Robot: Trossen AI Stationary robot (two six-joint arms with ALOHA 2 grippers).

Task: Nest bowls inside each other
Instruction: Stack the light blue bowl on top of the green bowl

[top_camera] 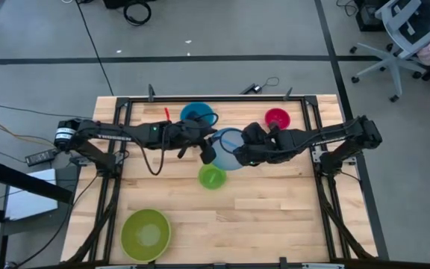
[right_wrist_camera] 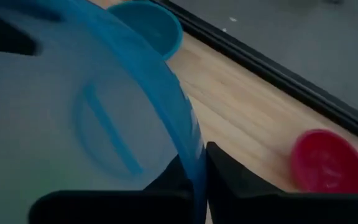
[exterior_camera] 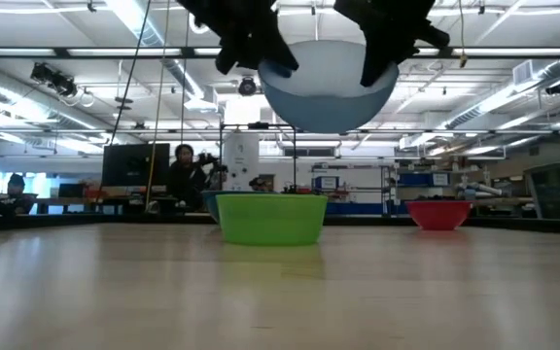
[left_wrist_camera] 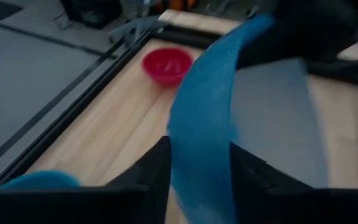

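A large light blue bowl (top_camera: 228, 148) (exterior_camera: 329, 92) hangs in the air over the middle of the table, with both grippers on its rim. My left gripper (left_wrist_camera: 201, 180) (top_camera: 208, 152) is on its left side and my right gripper (right_wrist_camera: 199, 177) (top_camera: 245, 155) on its right side. The small green bowl (top_camera: 212, 176) (exterior_camera: 270, 219) stands on its base just nearer than the lifted bowl. Also on their bases are the teal-blue bowl (top_camera: 198, 114) at the far middle, the magenta-red bowl (top_camera: 278, 118) (exterior_camera: 439, 214) at the far right and the large lime green bowl (top_camera: 145, 234) near left. My left gripper pinches the light blue bowl's wall at the rim (left_wrist_camera: 197, 149) on its left side, one finger inside the bowl and one outside. It comes slanting down from the table's left. The bowl hangs clear of the table, mouth up. My right gripper pinches the bowl's rim (right_wrist_camera: 194, 155) on its right side between its two fingers, one inside and one outside. It comes slanting down from the table's right. The bowl is held aloft between both grippers.
A black frame (top_camera: 125, 112) borders the wooden table top. Bare wood lies at the near right (top_camera: 275, 224). Cables and an office chair (top_camera: 405, 37) are on the floor beyond the far edge; people sit in the room behind.
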